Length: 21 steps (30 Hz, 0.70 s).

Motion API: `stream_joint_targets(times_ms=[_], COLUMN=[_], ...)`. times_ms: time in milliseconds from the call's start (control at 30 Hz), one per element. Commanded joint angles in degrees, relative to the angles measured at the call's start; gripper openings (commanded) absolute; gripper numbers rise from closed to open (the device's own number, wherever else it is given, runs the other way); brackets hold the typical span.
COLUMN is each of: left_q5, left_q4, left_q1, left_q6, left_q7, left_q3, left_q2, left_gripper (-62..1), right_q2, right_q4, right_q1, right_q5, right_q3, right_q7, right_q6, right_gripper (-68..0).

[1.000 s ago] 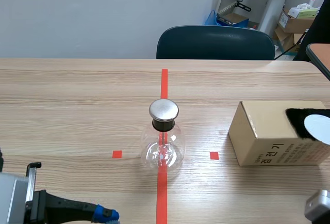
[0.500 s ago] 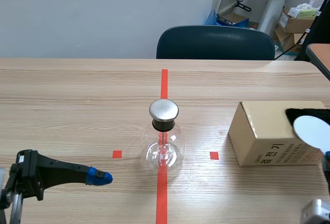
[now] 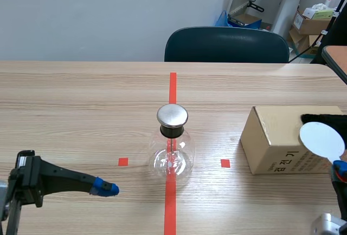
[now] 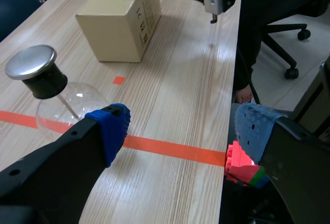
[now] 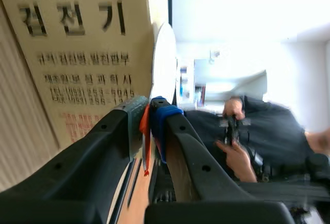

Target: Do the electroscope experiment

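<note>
Glass and steel: electroscope (image 3: 172, 143), a clear flask with a round metal cap. It stands upright on the tabletop (image 3: 81, 99), astride the red tape line (image 3: 172, 86).

Scene view:
- Left tool (image 3: 105, 189): low and left of the electroscope, apart from it, blue tip aimed its way.
- Cardboard box (image 3: 274, 140): right of the electroscope, well apart.
- Black cloth (image 3: 325, 120): farther right again, atop the box.
- White disc (image 3: 321, 139): far right of the electroscope, before the box, carried by the right tool (image 3: 340, 171).

Left wrist view: left tool spread wide, nothing between its fingers. The electroscope is ahead, off to one side.

Right wrist view: right tool pinching the disc's orange handle (image 5: 146, 131). The disc is edge-on beside the printed box.

Step judged: disc in hand by the cloth, not yet brought to the electroscope. The next move calls for carrying the disc across to the metal cap without brushing the box or tipping the flask.
</note>
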Motion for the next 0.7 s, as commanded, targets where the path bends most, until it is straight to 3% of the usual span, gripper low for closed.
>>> stream_joint_targets(times_ms=[0, 67, 100, 233, 300, 333, 433, 500, 667], left_q5=[-1.5, -1.8, -1.8, -2.3, -2.8, -2.9, -3.8, -3.7, -3.8], left_q4=[0.8, 0.8, 0.8, 0.8, 0.8, 0.8, 0.8, 0.8, 0.8], left_q1=[0.0, 0.0, 0.0, 0.0, 0.0, 0.0, 0.0, 0.0, 0.0], left_q6=[0.1, 0.0, 0.1, 0.1, 0.0, 0.0, 0.1, 0.1, 0.0], left_q7=[-1.1, -1.2, -1.2, -1.3, -1.4, -1.4, -1.4, -1.4, -1.6], left_q3=[-0.2, -0.2, -0.2, -0.2, -0.2, -0.2, -0.2, -0.2, -0.2], left_q2=[0.1, 0.1, 0.2, 0.2, 0.1, 0.2, 0.2, 0.2, 0.2], left_gripper=[-16.3, -16.3, -16.4, -16.3, -16.3, -16.3, -16.3, -16.3, -16.3], right_q2=[0.6, 0.3, 0.3, 0.3, 0.3, 0.2, 0.0, 0.0, 0.0], right_q4=[0.7, 0.7, 0.7, 0.7, 0.7, 0.7, 0.7, 0.7, 0.8], right_q1=[-0.3, -0.7, -1.3, -1.2, -1.2, -1.2, -1.2, -1.2, -1.0], right_q5=[0.9, 0.8, 0.8, -0.7, -0.7, -0.7, -0.7, -0.7, -1.4], right_q3=[0.6, 0.7, 0.7, 0.5, 0.5, 0.5, 0.9, 0.9, 0.9], right_q7=[-6.7, -12.1, -12.3, -2.4, -0.2, -1.7, -13.0, -15.1, -1.7], right_q6=[-3.1, -3.1, -3.1, -3.1, -3.1, -3.1, -3.1, -3.1, -3.1], right_gripper=[-66.5, -66.5, -66.5, -66.5, -66.5, -66.5, -66.5, -66.5, -66.5])
